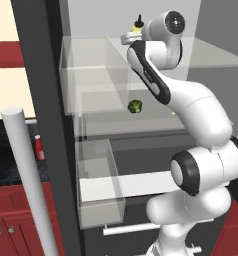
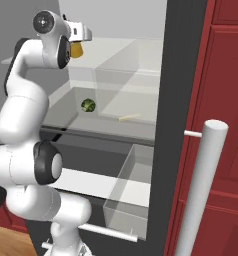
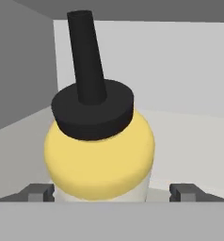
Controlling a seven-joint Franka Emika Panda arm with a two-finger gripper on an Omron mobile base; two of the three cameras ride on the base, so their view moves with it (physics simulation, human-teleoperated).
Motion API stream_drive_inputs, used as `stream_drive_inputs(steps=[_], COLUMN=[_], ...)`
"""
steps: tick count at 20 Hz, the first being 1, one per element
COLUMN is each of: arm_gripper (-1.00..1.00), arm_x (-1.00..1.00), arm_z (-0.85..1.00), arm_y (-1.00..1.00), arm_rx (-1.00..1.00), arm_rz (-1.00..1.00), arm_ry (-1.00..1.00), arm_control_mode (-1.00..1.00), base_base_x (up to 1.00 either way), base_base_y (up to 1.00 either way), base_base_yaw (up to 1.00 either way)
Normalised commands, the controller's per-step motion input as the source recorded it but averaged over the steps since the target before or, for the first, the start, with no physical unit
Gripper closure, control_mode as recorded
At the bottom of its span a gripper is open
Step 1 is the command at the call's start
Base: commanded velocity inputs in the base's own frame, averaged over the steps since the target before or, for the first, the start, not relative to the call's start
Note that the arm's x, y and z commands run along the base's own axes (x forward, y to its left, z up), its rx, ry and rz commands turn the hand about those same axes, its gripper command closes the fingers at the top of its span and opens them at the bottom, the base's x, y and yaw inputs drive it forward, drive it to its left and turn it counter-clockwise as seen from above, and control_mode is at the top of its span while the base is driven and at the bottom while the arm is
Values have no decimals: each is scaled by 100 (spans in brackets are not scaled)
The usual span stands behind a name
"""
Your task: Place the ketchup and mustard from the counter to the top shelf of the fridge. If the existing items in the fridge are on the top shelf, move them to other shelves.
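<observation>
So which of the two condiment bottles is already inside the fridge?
The mustard bottle, yellow with a black nozzle cap, stands on the top shelf between the open pincer tips; the red ketchup bottle is outside on the counter.

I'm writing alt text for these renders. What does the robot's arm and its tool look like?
The arm is built of glossy white, rounded segments joined by dark grey or black joint bands, with a round dark cap at its top joint. No cables show. The tool has two small, blocky dark grey fingers on a white hand.
</observation>
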Motion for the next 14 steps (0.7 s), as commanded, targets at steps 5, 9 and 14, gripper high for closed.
stream_drive_inputs(steps=[5, 9, 14], arm_gripper=[-100, -100, -100], arm_x=[12, 17, 9], arm_z=[0, 0, 0], arm_y=[0, 0, 0], arm_rx=[0, 0, 0], arm_rz=[0, 0, 0], arm_ry=[0, 0, 0], arm_control_mode=[-100, -100, -100], base_base_x=[0, 0, 0], base_base_y=[0, 0, 0], base_base_yaw=[0, 0, 0])
